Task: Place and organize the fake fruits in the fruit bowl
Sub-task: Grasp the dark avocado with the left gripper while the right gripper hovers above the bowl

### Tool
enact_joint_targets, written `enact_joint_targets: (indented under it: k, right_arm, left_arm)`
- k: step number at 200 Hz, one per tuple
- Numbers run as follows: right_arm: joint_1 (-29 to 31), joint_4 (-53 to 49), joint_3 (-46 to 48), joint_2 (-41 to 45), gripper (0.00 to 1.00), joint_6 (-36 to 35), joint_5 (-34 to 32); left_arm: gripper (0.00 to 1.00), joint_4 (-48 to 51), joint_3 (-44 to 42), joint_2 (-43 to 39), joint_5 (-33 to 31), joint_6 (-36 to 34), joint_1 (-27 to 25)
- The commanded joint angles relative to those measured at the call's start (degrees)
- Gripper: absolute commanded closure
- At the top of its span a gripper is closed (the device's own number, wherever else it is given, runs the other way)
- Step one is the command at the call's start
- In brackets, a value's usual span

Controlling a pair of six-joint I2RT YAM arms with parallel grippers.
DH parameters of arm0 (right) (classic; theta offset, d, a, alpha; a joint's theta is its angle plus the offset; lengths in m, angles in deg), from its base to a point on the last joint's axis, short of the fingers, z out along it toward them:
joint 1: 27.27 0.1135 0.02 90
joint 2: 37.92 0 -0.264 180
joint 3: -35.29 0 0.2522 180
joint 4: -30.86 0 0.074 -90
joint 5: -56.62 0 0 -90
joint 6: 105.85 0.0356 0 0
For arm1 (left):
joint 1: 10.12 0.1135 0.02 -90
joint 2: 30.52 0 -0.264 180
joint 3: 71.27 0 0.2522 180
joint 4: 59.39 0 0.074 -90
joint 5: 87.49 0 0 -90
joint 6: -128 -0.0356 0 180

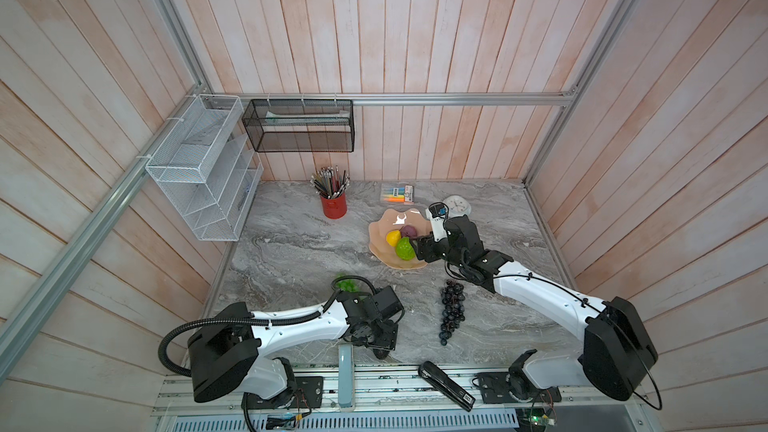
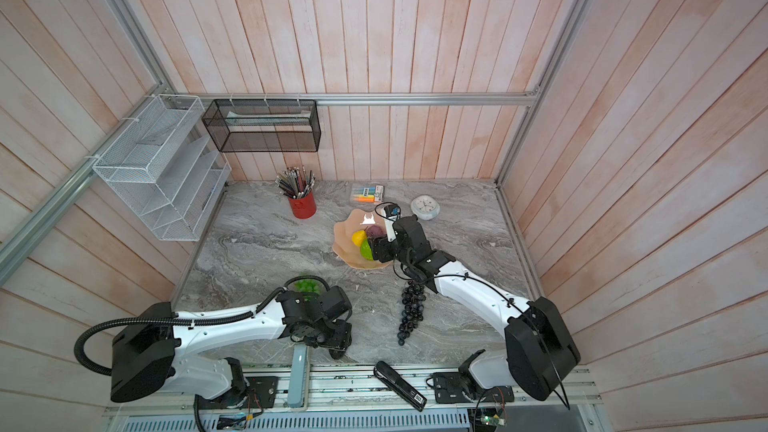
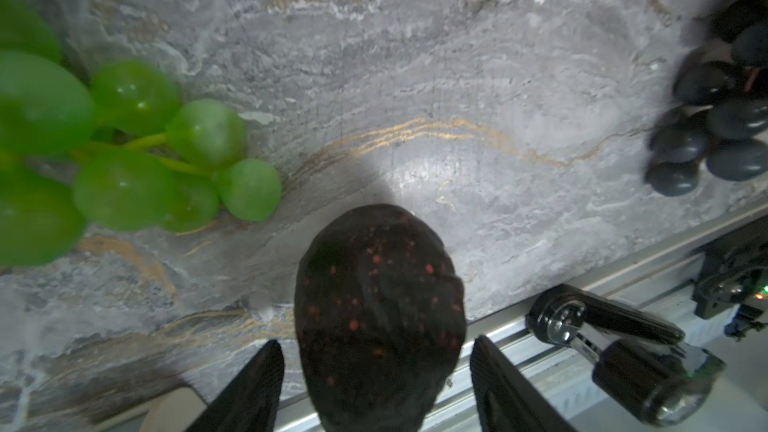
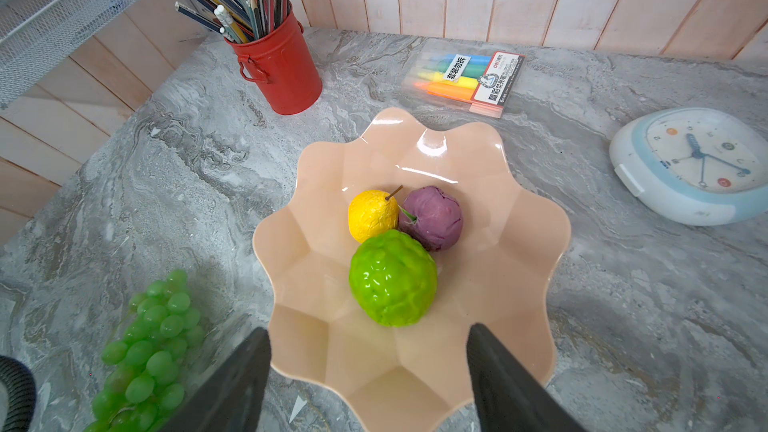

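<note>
Spanning the middle of both top views, the grey marble worktop (image 1: 291, 243) carried everything. The peach fruit bowl (image 4: 515, 201) sat near the centre of the top views. The black-purple grape bunch (image 1: 451, 309) lay below it on bare marble, well apart from the rim. The green grape bunch (image 4: 153, 338) lay lower left of the bowl, also outside it.

At the lower centre of the top views, close to the worktop's front edge, the dark avocado (image 3: 378, 317) stood between the fingers of the left gripper (image 3: 375, 344). The jaws were spread, one on each side, with a thin gap apparently left on both. So the step in hand looked like the grasp on the avocado.

To do it well, the jaws probably needed to close evenly across the fruit's widest part, since a smooth tapered body could squirt out of an off-centre pinch. A straight lift before any sideways travel would likely keep it from dragging the green bunch just beside it.

Inside the bowl, the bumpy lime-green ball (image 4: 392, 278), the purple ball (image 4: 432, 218) and the yellow ball (image 4: 372, 216) touched in a cluster. The right gripper (image 4: 370, 330) hung over the bowl's near rim, jaws apart and empty. It would probably have to clear away first. The bowl's bare floor around the cluster seemed the safest landing spot.
</note>
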Motion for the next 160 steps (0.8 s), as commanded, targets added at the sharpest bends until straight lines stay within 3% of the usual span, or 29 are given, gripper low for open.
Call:
enact_joint_targets:
  k: [1, 62, 81, 128, 160]
  right_arm:
    - [-0.2, 1.8, 1.4, 1.0, 0.26, 1.1, -0.3]
    - [-0.5, 1.8, 2.4, 1.9, 0.25, 1.0, -0.7]
    - [-0.6, 1.9, 3.0, 2.7, 0.26, 1.2, -1.0]
    - [-0.6, 2.5, 4.6, 4.0, 0.26, 2.0, -1.6]
    - [-0.7, 2.7, 4.8, 4.3, 0.26, 2.3, -1.6]
  left_arm:
    - [0.31, -1.7, 2.1, 1.8, -0.8, 0.1, -0.3]
    - [0.47, -2.7, 1.8, 3.9, -0.1, 0.2, -0.6]
    - [0.60, -3.9, 0.9, 3.4, -0.1, 0.2, -0.6]
    - [0.70, -4.9, -0.6, -1.6, -1.2, 0.9, -0.5]
    - [0.70, -5.0, -0.8, -6.2, -0.3, 1.2, 0.8]
